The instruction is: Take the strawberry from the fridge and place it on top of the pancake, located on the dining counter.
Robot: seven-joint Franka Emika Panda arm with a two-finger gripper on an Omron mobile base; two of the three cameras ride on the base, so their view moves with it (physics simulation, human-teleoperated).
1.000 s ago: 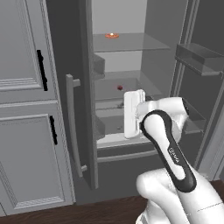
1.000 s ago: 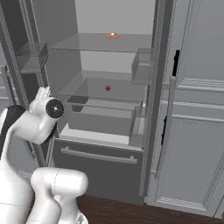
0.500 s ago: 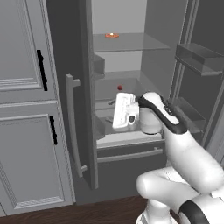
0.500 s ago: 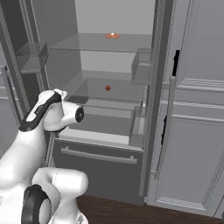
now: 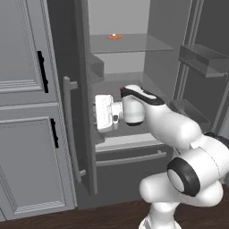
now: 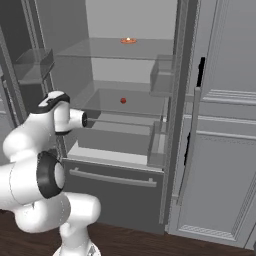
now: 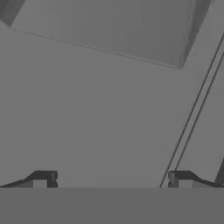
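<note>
Arm swings left across the open fridge (image 6: 100,60); its empty, wide-open tool (image 5: 102,113) now faces the door, away from the strawberry (image 6: 123,100) mid-shelf.

Two dark fingertips (image 7: 43,178) wide apart at the bottom, close against a plain grey fridge (image 7: 100,109) surface, diagonal seam at right

strawberry (image 6: 123,100) tiny, orange item (image 6: 128,40) unidentifiable, fridge (image 6: 131,70) top cropped
</note>
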